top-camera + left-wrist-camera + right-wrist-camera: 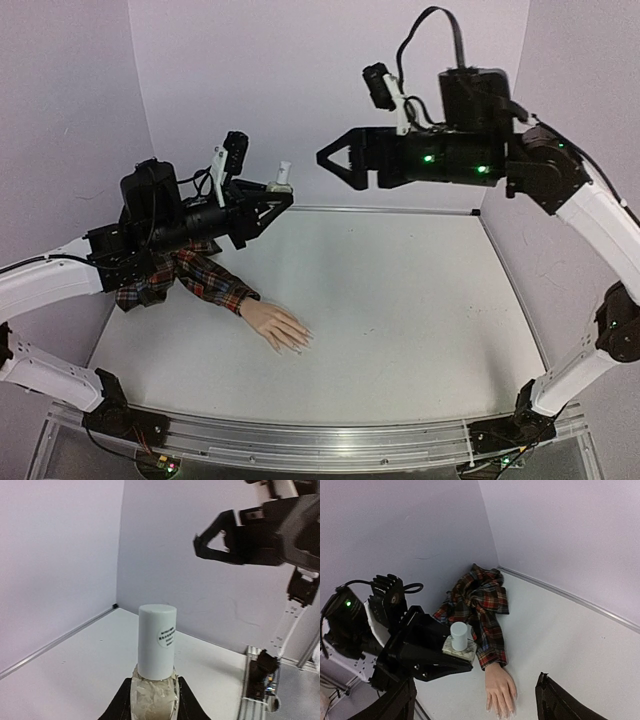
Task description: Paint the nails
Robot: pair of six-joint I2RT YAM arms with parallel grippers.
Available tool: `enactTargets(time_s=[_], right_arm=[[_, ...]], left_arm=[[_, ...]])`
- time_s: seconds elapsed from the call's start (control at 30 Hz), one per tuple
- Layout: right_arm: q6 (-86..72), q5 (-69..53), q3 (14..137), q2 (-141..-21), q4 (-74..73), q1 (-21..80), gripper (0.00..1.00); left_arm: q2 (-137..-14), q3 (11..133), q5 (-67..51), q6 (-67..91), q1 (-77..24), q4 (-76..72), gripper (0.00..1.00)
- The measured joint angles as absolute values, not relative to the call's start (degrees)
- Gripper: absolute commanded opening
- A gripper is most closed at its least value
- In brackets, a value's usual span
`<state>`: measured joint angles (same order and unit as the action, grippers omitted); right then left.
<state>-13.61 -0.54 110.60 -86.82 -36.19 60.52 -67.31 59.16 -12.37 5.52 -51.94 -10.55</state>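
L arm (170, 215) is up off the bench (420, 300). L jaws are clamped on the taped base of a small white bottle (156, 640), which stands upright w/ its cap on top. There's a small round label (167, 636) on the cap's side, print too small to read. The wrapping at the base (154, 695) looks like crinkled clear tape.

R arm (450, 155) is also raised, higher than the L, reaching in from the right. R jaws are apart, w/ a wide gap between the two black fingers (555, 700), and hold nothing. In top view they point left toward the bottle (284, 174) but aren't touching it; there's clear space between them.

Mannequin hand (277, 327) lies flat on the bench, palm down, left of centre and toward the near edge, roughly below the L jaws. Its fingers are slightly spread and point right and toward the near edge. The nails (300, 343) are at those fingertips, well apart from both sets of jaws. They look pale in R wrist view, but they're too small to tell any coat.

Red plaid sleeve (482, 605) runs back from the wrist and bunches in the bench's far-left corner, partly under the L arm in top view. Pale lilac walls (300, 60) on 3 sides.
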Motion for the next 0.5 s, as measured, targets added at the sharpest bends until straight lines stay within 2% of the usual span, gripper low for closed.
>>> enactTargets(time_s=[0.17,0.3,0.43,0.5], right_arm=[[-6.52,-21.90,108.67,-83.87,-34.61,55.36,0.82],[-2.07,-36.86,108.96,-86.61,-33.99,55.30,0.74],[-0.15,-46.89,110.47,-90.69,-33.50,55.24,0.65],[-0.10,-50.54,110.99,-92.29,-33.41,55.24,0.58]], left_arm=[[-65.41,59.62,-27.75,10.68,-51.96,-10.46,0.00],[-66.68,61.69,-39.25,14.84,-52.07,-10.91,0.00],[-67.82,63.37,-46.31,17.34,-52.07,-12.20,0.00],[-68.46,64.18,-48.47,18.04,-52.09,-12.55,0.00]])
